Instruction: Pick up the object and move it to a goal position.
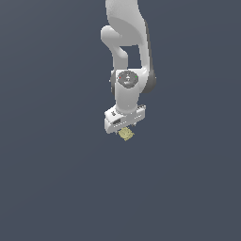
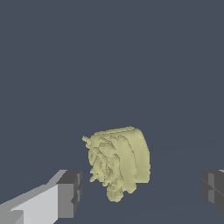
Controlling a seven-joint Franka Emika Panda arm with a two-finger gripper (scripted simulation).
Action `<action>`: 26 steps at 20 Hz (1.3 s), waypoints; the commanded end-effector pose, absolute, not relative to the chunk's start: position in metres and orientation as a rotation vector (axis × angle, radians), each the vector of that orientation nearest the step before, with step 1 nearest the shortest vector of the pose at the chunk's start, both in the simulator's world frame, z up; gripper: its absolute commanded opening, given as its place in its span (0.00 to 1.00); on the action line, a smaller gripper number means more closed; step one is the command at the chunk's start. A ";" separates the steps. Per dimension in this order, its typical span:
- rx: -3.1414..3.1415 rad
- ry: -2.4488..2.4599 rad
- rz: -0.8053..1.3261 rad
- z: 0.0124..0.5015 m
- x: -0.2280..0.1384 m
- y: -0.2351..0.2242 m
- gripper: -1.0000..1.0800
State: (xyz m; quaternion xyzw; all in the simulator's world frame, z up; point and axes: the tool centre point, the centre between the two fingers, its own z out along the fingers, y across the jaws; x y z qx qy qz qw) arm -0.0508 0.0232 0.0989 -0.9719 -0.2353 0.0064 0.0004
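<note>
Plain dark slate ground. Gripper (image 2: 140,192) stands wide, fingers clear of the pale-yellow blocky object (image 2: 119,162) between them. Pre-grasp stage, judged; next: lower and close squarely.

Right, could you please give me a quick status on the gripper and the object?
Gripper open, fingers straddling, no contact seen. Pale-yellow object sits between them, not gripped. Nothing else in the way.
</note>
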 end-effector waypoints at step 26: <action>-2.976 -1.006 0.000 0.043 -0.068 0.032 0.96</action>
